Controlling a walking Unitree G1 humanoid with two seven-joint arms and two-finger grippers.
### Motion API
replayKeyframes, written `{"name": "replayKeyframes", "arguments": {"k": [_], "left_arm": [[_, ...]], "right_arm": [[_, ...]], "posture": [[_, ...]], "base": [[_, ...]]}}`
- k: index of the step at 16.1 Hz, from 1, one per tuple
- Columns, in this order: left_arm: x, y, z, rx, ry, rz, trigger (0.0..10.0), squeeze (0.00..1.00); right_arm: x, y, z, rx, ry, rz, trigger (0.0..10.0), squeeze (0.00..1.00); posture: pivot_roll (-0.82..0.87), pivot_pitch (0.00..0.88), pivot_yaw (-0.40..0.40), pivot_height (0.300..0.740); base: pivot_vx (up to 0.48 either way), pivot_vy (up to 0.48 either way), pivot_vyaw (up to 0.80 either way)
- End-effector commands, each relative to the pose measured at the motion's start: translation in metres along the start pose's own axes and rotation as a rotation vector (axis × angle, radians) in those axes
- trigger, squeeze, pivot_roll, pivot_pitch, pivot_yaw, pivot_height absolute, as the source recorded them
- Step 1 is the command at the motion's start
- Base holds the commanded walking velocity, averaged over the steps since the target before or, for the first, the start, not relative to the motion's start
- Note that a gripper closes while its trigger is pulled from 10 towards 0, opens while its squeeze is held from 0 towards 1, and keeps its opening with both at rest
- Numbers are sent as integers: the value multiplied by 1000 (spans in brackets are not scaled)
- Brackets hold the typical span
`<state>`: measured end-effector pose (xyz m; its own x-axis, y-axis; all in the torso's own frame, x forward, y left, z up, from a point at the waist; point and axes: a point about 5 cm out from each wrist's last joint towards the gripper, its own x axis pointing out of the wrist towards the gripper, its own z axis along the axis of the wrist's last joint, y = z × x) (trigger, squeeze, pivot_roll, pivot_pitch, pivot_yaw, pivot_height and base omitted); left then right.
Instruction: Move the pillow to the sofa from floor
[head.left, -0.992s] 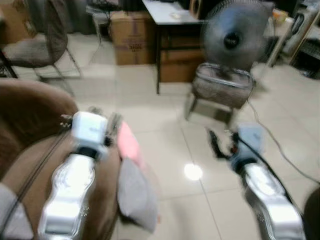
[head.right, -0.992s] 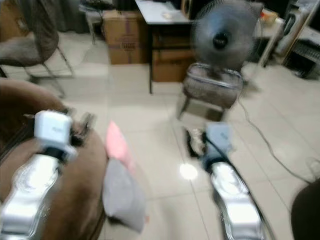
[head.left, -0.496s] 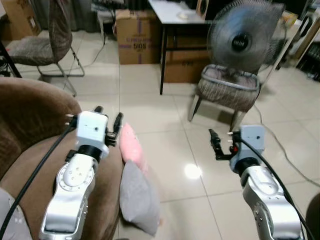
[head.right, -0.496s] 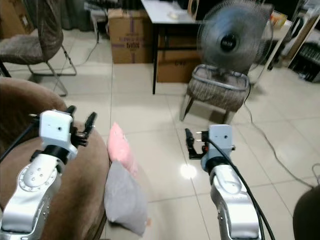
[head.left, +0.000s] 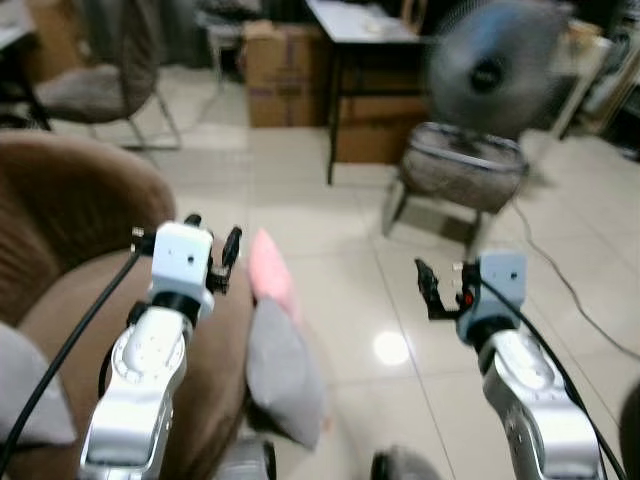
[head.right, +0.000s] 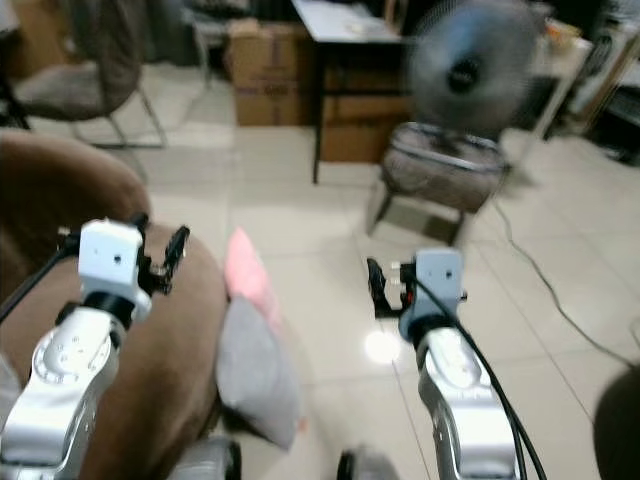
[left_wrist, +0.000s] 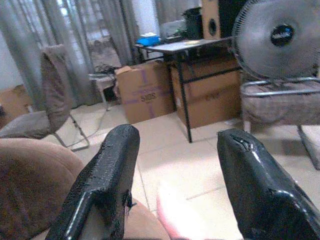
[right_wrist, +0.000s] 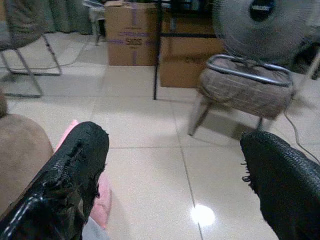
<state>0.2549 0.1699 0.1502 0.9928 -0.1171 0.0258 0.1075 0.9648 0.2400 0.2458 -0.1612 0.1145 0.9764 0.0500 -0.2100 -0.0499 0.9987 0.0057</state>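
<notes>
With both my left gripper (head.left: 210, 250) and right gripper (head.left: 432, 290) open and empty, I could fumble the pink pillow (head.left: 270, 275) wedged against the brown sofa (head.left: 60, 230).

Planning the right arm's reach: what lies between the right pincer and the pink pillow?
Bare tiled floor, as the left eye view shows: nothing stands between the right pincer and the pink pillow.
</notes>
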Motion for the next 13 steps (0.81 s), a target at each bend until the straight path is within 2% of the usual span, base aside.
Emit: {"name": "replayKeyframes", "arguments": {"k": [1,3,12,13], "left_arm": [[1,-2,-2,10,12,-4,10000,0],[1,-3,-2,17,10,-6,10000,0],[2,-5,-2,16,10,0,10000,0],[2,-6,-3,-13,19,-7,10000,0]], "right_arm": [[1,-2,3,-7,-13,-1,10000,0],[1,-2,3,-6,-9,-2,10000,0],[2,-4,3,-21,-9,-12,10000,0],[2,-4,4,-21,-9,-13,10000,0]], "posture": [[87,0,-30,615],[86,0,-31,615],[83,0,-35,615],[83,0,-35,615]], "base": [[0,0,0],[0,-131,0],[0,-335,0],[0,0,0]]}}
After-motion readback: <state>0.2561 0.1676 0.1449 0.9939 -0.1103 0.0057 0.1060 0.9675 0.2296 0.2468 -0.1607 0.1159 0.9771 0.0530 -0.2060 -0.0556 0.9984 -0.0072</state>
